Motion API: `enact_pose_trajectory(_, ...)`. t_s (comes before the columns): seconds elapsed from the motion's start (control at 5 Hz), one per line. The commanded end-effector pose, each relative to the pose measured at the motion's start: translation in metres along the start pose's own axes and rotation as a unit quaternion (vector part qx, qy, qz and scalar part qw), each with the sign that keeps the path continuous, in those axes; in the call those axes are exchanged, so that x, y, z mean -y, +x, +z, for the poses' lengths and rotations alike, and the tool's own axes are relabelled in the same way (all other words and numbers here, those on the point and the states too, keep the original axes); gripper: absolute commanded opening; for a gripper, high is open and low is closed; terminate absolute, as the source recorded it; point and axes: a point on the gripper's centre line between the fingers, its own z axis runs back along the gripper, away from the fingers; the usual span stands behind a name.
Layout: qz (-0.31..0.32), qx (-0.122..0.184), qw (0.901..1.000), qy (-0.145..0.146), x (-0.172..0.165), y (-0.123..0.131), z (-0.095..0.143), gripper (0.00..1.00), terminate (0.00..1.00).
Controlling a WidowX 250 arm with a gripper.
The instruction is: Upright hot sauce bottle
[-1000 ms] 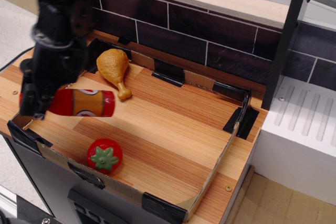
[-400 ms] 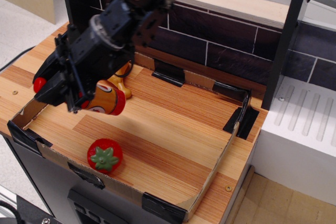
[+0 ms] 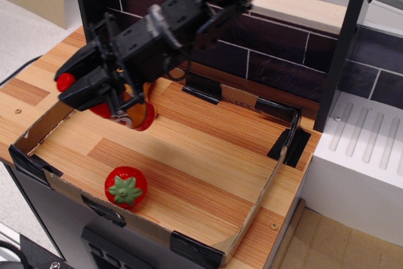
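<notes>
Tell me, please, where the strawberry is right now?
The strawberry lies at the middle of the tray's front, by its near wall, apart from the hand.

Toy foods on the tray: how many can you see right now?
2. The hot sauce bottle sits tilted in the gripper at the tray's back-left; the strawberry lies near the front edge. The arm may be hiding another item behind it.

A wooden counter (image 3: 208,155), edged by a low cardboard rim (image 3: 252,209) taped with black at its corners, carries a red strawberry (image 3: 125,187) with green leaves near the front edge.
</notes>
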Motion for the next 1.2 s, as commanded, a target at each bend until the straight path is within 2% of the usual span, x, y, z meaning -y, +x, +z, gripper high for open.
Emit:
enact_pose_trajectory(0.0, -0.018, -0.081, 0.996, -0.033, 0.002, 0.01, 0.016, 0.0, 0.0)
enact_pose_trajectory(0.2, -0.046, -0.128, 0.9907, -0.01, 0.007, 0.014, 0.017, 0.0, 0.0)
enact_pose_trajectory(0.4, -0.063, -0.107, 0.9912, 0.046, 0.007, 0.025, 0.022, 0.0, 0.0)
enact_pose_trajectory(0.8, -0.079, -0.103, 0.9876, 0.088, 0.013, 0.035, 0.029, 0.0, 0.0)
enact_pose_trajectory(1.0, -0.077, -0.127, 0.9832, 0.107, 0.018, 0.04, 0.027, 0.0, 0.0)
